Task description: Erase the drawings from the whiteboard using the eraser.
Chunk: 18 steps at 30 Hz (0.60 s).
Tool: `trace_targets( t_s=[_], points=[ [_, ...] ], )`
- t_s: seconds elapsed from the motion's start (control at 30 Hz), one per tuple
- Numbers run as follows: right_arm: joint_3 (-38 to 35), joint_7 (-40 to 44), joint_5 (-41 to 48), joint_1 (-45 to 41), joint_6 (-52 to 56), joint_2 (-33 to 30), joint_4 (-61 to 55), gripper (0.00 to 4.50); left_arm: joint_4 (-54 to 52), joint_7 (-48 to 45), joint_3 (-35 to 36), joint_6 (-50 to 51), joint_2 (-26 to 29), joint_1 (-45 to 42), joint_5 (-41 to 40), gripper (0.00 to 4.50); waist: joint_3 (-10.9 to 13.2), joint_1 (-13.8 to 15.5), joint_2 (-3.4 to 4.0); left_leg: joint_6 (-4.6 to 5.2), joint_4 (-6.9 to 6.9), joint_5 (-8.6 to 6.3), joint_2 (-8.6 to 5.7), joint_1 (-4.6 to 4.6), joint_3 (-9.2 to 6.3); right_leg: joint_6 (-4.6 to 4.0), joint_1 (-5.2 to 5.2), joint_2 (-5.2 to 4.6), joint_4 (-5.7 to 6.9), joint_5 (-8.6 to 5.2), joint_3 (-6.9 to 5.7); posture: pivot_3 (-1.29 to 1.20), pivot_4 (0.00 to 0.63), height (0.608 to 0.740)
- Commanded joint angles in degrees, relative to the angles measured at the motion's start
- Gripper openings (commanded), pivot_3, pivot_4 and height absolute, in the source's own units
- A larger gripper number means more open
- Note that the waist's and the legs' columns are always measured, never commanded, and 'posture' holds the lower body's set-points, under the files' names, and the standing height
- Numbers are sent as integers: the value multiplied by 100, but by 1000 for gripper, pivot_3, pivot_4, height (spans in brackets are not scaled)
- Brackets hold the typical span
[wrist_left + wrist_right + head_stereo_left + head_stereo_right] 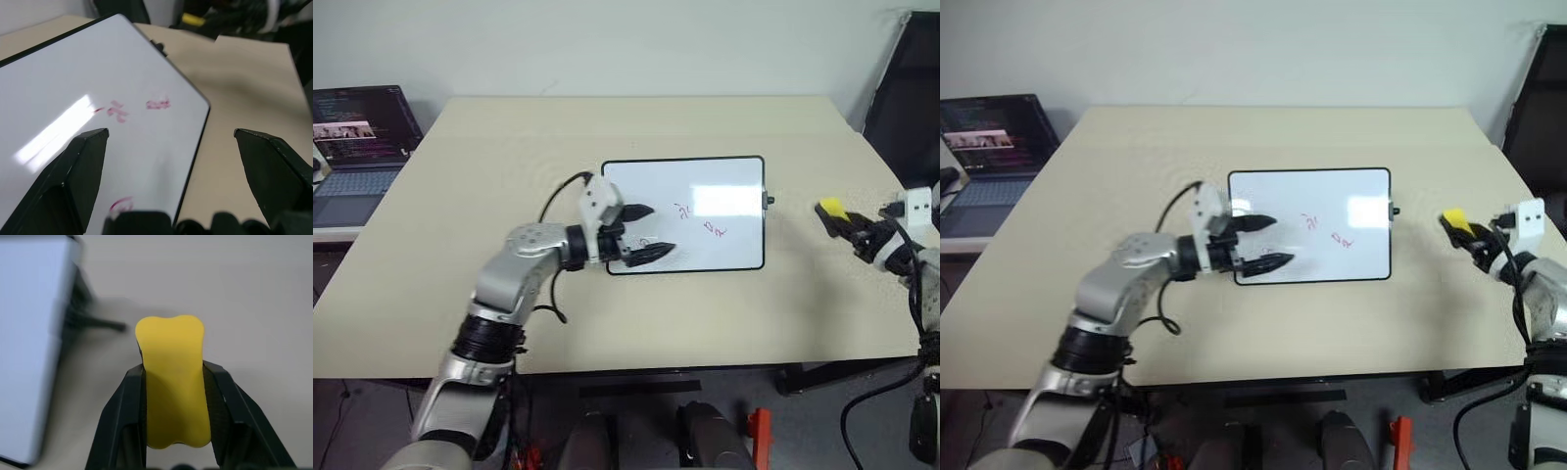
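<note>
The whiteboard (724, 191) lies flat in the middle of the beige table, with three small red drawings on it (682, 211) (715, 230) (121, 203). My left gripper (656, 231) hovers open over the board's near-left corner, one finger above the white surface and one above the near frame edge. The left wrist view shows the drawings (157, 104) between its spread fingers (83, 171). To the right of the board, above the table, my right gripper (842, 220) is shut on the yellow eraser (832, 209), which sticks out past its fingers (122, 411).
An open laptop (357, 147) sits on a lower side table off the left edge. A black chair (906, 88) stands at the far right. Bare tabletop (607, 127) surrounds the board, and a small black knob (770, 201) juts from its right side.
</note>
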Motion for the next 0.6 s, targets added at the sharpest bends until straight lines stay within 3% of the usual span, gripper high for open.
trace_targets(
  t_s=[0.03,0.2,0.37,0.6],
  points=[
    [565,115,542,-395,527,290,-1391,1217,43,-63,719,-234,465,213,-75,4500,1,-16,-2,0,1,0,4,0,-2,-1,0,4,1,0,-2,0,150,740],
    [2356,24,-448,-1179,60,1298,-1503,1216,-563,-646,1084,-285,1080,1214,-353,4500,1,-34,-3,0,-1,0,12,-1,-1,-10,-5,8,-2,-1,-5,0,150,740],
    [3710,-205,-2173,-1438,-1519,1921,-145,1214,-1153,-575,1259,-378,1265,2019,-276,4500,1,165,-16,-7,-2,-4,10,-19,-3,-41,-21,0,-6,6,-15,0,150,740],
    [3754,-359,-2885,-1827,-2861,2326,1653,1201,-1772,-384,1496,-152,1336,2365,-475,4500,2,249,-19,-7,-1,-5,10,-21,-3,-50,-22,-3,-5,5,-19,0,150,740]
  ],
)
